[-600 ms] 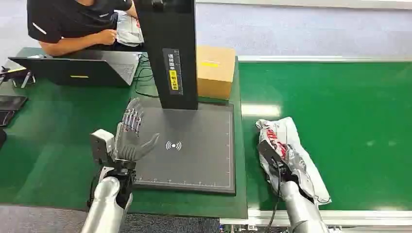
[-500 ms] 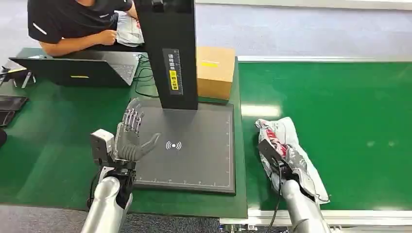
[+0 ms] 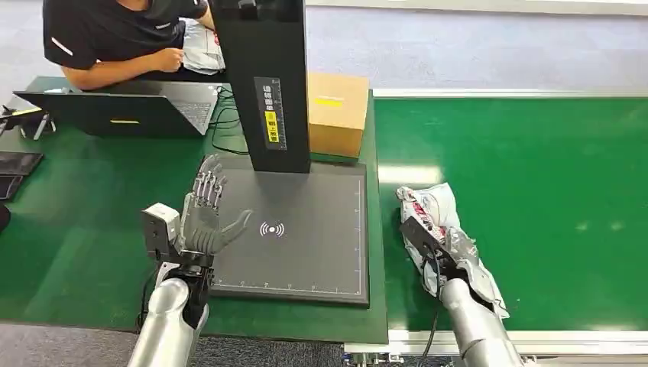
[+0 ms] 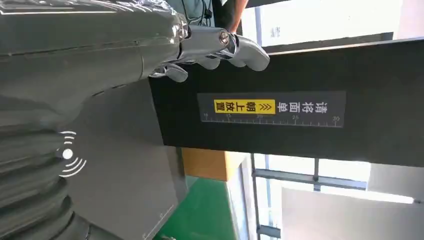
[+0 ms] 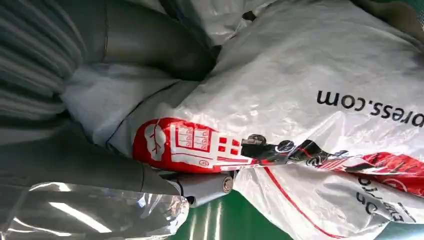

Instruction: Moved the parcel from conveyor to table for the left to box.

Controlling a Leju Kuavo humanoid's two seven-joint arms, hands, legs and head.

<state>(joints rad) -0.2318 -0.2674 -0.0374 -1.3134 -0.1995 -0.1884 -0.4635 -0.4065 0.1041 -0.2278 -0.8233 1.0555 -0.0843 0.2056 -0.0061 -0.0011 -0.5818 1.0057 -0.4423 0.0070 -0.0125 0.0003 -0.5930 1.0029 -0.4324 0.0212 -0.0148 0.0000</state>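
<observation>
The green conveyor [image 3: 535,191] takes the right half of the head view; the green table [image 3: 76,222] takes the left, w/ a dark scan pad [image 3: 306,252] lying at its right edge, next to the belt. A black post [image 3: 264,76] w/ a yellow label stands at the pad's far side, and a cardboard box [image 3: 338,111] sits just behind and right of it, at the table's far right corner. A laptop [image 3: 115,107] is open near the far left edge, w/ a person [image 3: 115,34] seated behind it, holding a white bag.

The right arm comes up from the near edge of the conveyor. The right hand [image 3: 428,241] lies on the belt at its left edge, clamped on the parcel [image 3: 443,222]: the right wrist view shows the thumb and fingers [image 5: 200,187] wrapped round the crumpled white poly bag [image 5: 300,100] w/ red print. The parcel lies on the belt, apart from the pad, its loose end trailing along the forearm toward the near edge.

The left arm rises from the table's near edge. The left hand [image 3: 206,214] is upright over the pad's near left corner, palm facing right, fingers apart and extended, thumb out toward the wireless mark [image 3: 273,229]; it holds nothing. In the left wrist view the fingertips [image 4: 240,47] stand before the post [image 4: 300,100], not touching it as far as can be told.
</observation>
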